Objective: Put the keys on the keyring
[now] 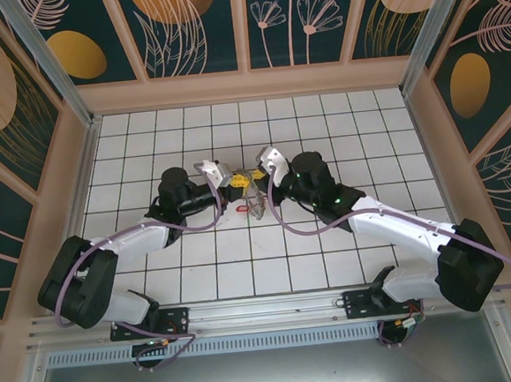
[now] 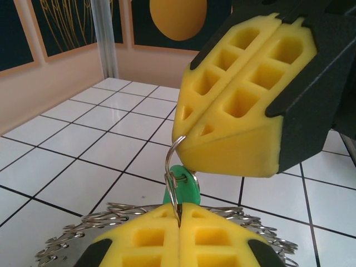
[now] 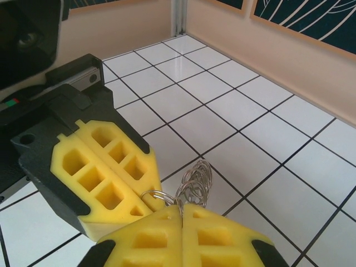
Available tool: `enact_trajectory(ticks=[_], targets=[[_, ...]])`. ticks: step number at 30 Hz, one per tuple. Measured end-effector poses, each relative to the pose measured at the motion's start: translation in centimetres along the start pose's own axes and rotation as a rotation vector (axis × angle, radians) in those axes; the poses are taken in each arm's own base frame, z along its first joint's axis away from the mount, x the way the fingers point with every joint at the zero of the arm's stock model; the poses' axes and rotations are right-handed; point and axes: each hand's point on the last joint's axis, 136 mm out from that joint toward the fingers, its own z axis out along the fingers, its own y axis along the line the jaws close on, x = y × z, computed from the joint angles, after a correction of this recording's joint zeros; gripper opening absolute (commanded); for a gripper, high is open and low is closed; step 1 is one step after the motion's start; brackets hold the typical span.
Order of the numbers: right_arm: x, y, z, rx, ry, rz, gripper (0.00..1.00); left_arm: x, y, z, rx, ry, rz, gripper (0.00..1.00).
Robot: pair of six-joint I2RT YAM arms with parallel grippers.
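Top external: left gripper and right gripper nearly meet tip to tip near the middle of the white tiled floor, left arm reaching in from 8 o'clock, right arm from 4 o'clock. Keyring sits at 6 o'clock of the tips, close under them; cannot tell whether it rests on the tiles or hangs. Red tag at 9 o'clock of the keyring, just beside it.

Left wrist: left gripper at 6 o'clock of frame, yellow pads pressed together on a thin split ring that rises out of the seam. Right gripper comes in from 1 o'clock, pads together, with the ring's upper end at its tip. Green tag hangs on the split ring between the two grippers. Keyring is just behind the left pads, its rim crowded with small wire loops.

Right wrist: right gripper at 6 o'clock, pads closed with wire running into the seam. Left gripper at 9 o'clock, closed, its tip close to the right pads. Split ring bridges both tips. Keyring loops stand at 12 o'clock of the right pads.
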Motion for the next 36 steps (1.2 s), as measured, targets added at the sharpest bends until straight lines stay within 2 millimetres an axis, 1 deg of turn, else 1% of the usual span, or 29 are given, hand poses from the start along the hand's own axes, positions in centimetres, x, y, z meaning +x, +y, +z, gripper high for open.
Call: enact_trajectory(ticks=[2,4,13,14,21,26,28,29,36], targets=[[0.0,0.1,0.0,-0.004,0.003,0.000,0.00,0.2,0.0,0.0,0.000,-0.006,-0.009,0.01],[-0.1,0.3,0.0,-0.007,0.005,-0.003,0.00,0.4,0.0,0.1,0.002,-0.010,-0.016,0.03],[-1.1,0.5,-0.1,-0.014,-0.005,-0.013,0.00,-0.2,0.0,0.3,0.009,-0.040,-0.011,0.07],[-1.1,0.6,-0.1,-0.015,-0.006,-0.016,0.00,-0.2,0.0,0.3,0.009,-0.041,-0.010,0.09],[-1.2,0.8,0.0,-0.021,-0.001,-0.036,0.00,-0.2,-0.1,0.3,0.012,-0.042,-0.013,0.14],[-0.9,0.9,0.2,-0.025,0.013,-0.042,0.00,-0.2,-0.1,0.3,0.013,-0.041,-0.013,0.12],[-0.8,1.0,0.3,-0.031,0.021,-0.045,0.00,-0.2,0.0,0.3,0.012,-0.041,-0.015,0.02],[-0.8,1.1,0.3,-0.033,0.023,-0.046,0.00,-0.2,0.0,0.3,0.011,-0.040,-0.015,0.00],[-0.7,1.0,0.4,-0.027,0.028,-0.052,0.00,-0.2,0.0,0.3,0.008,-0.040,-0.014,0.00]])
